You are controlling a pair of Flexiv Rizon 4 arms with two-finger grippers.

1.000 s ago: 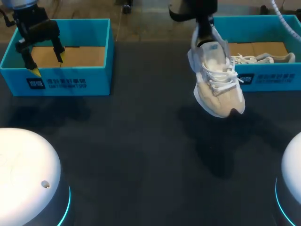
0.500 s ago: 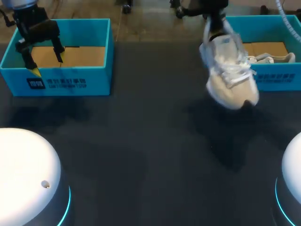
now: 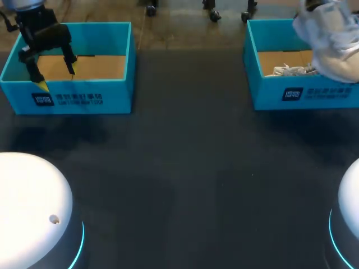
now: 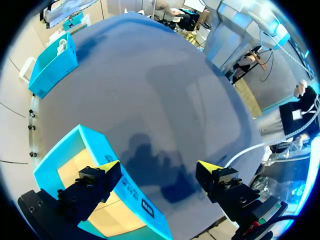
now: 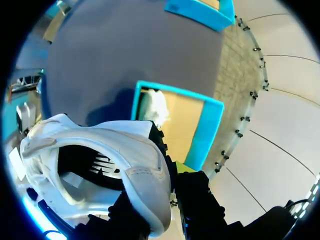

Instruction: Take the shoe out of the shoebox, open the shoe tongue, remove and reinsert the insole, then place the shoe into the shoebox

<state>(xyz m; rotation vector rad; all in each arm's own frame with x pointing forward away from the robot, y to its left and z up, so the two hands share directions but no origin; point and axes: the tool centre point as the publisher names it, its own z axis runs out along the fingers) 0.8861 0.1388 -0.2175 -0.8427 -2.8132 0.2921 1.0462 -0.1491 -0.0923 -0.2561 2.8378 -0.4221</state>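
A white sneaker (image 3: 330, 40) hangs over the right blue shoebox (image 3: 291, 95) at the table's far right. My right gripper (image 5: 161, 186) is shut on the sneaker's (image 5: 100, 150) collar, heel side, with the opening of the shoe facing the camera. In the head view that gripper's fingers are out of frame. A second white shoe (image 3: 290, 70) lies inside the right shoebox (image 5: 204, 135), below the held one. My left gripper (image 3: 56, 77) hangs open and empty over the front wall of the left blue shoebox (image 3: 84, 98); the wrist view shows its tips (image 4: 159, 170) spread wide above that box (image 4: 127, 192).
The dark table (image 3: 185, 157) stretches between the two boxes. The left box shows only a brown cardboard floor (image 3: 90, 66). My arms' white round bases (image 3: 31, 207) sit at the near corners.
My right arm has carried the sneaker from mid-table to the right and away, up over the right shoebox. The left arm has not moved.
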